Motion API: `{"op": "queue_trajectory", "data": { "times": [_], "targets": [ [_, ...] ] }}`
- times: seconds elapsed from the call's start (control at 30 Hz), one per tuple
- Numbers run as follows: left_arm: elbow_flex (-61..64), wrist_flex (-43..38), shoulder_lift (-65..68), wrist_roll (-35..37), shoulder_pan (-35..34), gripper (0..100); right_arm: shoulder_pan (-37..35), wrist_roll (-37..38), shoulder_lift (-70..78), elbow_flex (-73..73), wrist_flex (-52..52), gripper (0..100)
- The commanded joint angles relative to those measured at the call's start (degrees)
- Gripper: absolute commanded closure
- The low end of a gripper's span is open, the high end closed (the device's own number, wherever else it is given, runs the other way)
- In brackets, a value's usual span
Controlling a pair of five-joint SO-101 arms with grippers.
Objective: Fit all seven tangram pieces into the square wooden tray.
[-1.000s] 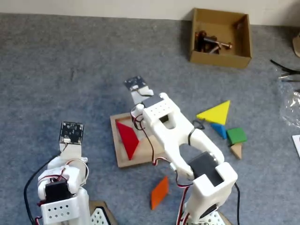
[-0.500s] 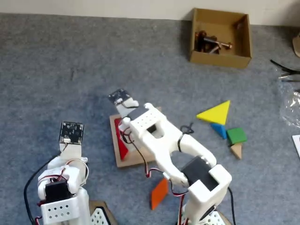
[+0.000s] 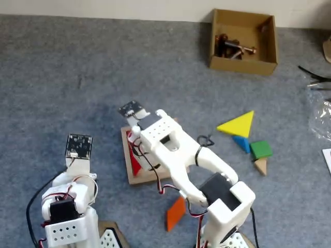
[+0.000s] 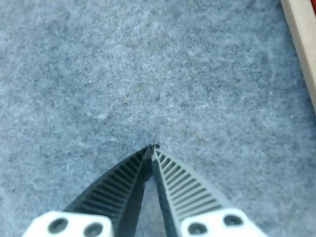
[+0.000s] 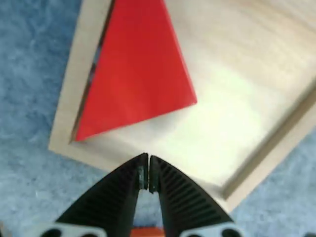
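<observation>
The square wooden tray (image 3: pixel 127 155) lies on the grey carpet, mostly covered by my right arm. A red triangle (image 3: pixel 135 161) lies inside it against the left rim. In the right wrist view my right gripper (image 5: pixel 148 174) is shut and holds nothing. It hangs over the tray's bare floor (image 5: pixel 237 113), just off the red triangle (image 5: pixel 133 84). My left gripper (image 4: pixel 152 148) is shut and empty over bare carpet, left of the tray's rim (image 4: pixel 301 44). An orange piece (image 3: pixel 176 212) lies in front of the tray. Yellow (image 3: pixel 238 125), blue (image 3: pixel 241 143), green (image 3: pixel 261 150) and tan (image 3: pixel 261 166) pieces lie to the right.
A cardboard box (image 3: pixel 243 41) with metal parts stands at the back right. Tools and a plastic bag (image 3: pixel 320 119) sit at the right edge. Open carpet stretches to the left and behind the tray.
My right arm has swung left across the tray and now covers more of the red triangle. The left arm and the loose pieces have stayed put.
</observation>
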Motion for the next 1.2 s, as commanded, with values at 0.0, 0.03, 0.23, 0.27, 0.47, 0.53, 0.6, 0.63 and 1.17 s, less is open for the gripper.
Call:
{"op": "queue_trajectory", "data": {
  "times": [0.0,0.03,0.23,0.27,0.47,0.53,0.6,0.63,1.17],
  "targets": [
    [1.1,0.09,-0.31,0.26,-1.01,99,0.22,0.53,-0.92,-6.9,5.85,99.0],
    [1.1,0.09,-0.31,0.26,-1.01,99,1.01,0.53,-0.92,-8.31,7.52,99.0],
    [1.1,0.09,-0.31,0.26,-1.01,99,10.77,8.53,-0.92,-18.33,18.68,99.0],
    [1.1,0.09,-0.31,0.26,-1.01,99,12.35,9.67,-0.92,-19.91,20.35,99.0],
    [1.1,0.09,-0.31,0.26,-1.01,99,20.35,10.46,-0.92,-24.84,23.25,99.0],
    [1.1,0.09,-0.31,0.26,-1.01,99,22.64,10.46,-0.92,-25.1,23.25,99.0],
    [1.1,0.09,-0.31,0.26,-1.01,99,24.84,10.55,-1.1,-25.19,23.25,99.0],
    [1.1,0.09,-0.31,0.26,-1.01,99,25.98,10.81,-1.36,-25.27,23.25,99.0],
    [1.1,0.09,-0.31,0.26,-1.01,99,45.05,27.87,-13.93,-17.1,13.23,99.0]
  ]
}}
